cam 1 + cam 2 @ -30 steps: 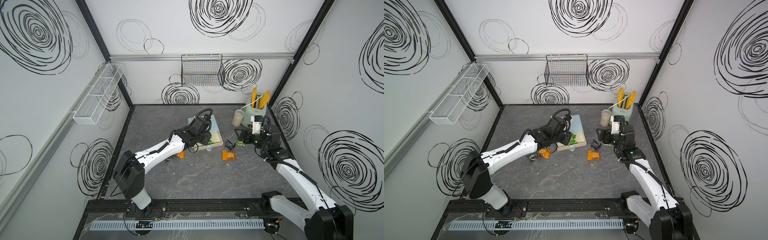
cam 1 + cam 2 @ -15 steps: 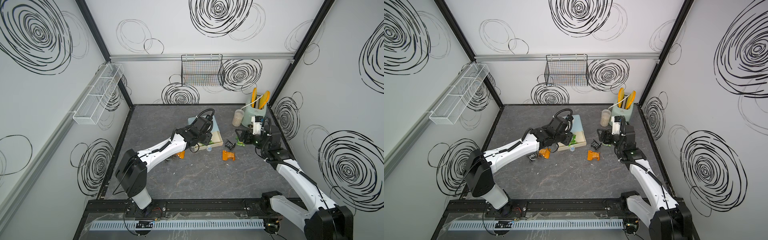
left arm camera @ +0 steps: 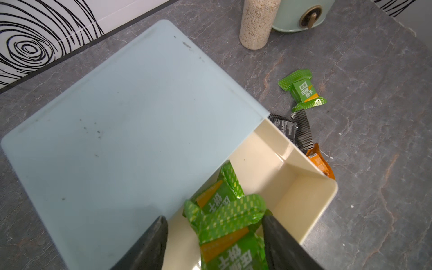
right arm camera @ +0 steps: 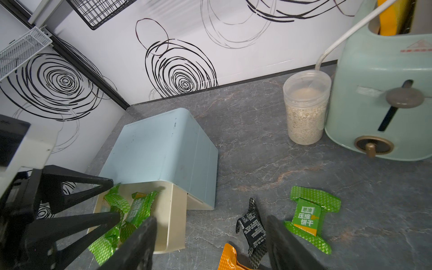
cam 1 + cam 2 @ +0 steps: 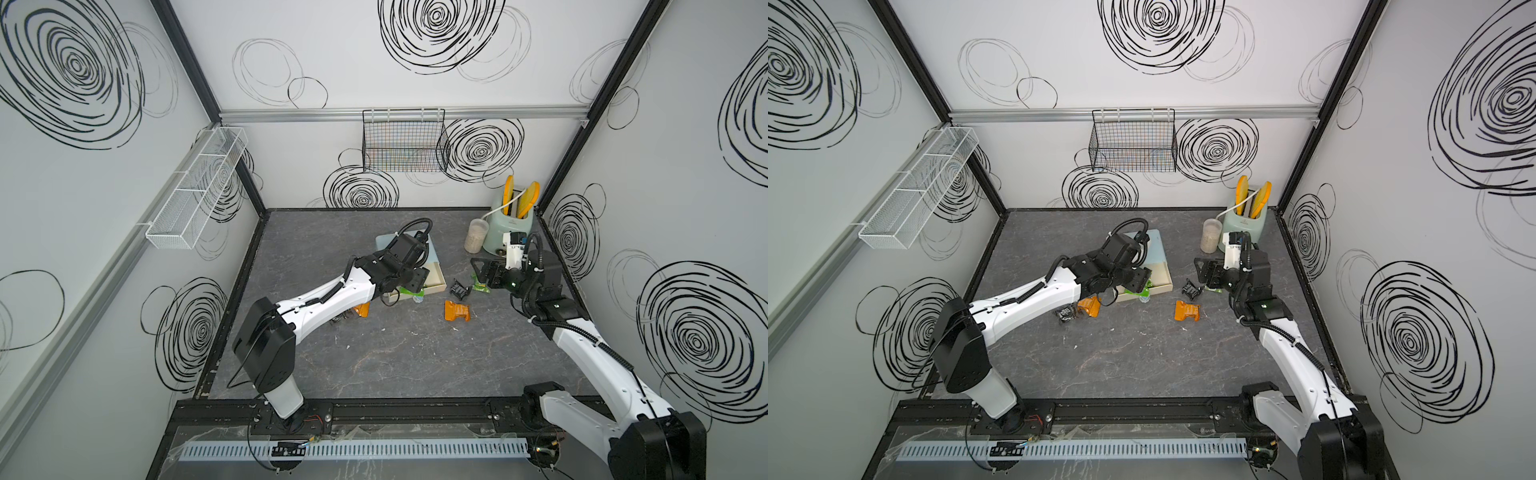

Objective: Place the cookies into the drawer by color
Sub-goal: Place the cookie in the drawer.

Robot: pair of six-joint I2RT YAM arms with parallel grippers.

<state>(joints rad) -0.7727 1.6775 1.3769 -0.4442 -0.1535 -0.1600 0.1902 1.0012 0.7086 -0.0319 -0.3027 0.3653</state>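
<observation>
Release step | top view: left gripper over open drawer | left wrist: jaws parted, green cookie looks loose between them inside; I'd lift straight up, avoiding snags | right wrist: right gripper wide, empty, above black cookie.

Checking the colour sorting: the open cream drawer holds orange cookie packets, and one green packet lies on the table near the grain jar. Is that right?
No: the cookie packets in the open cream drawer are green, not orange, per the left wrist view. One green packet does lie on the table near the grain jar.
</observation>
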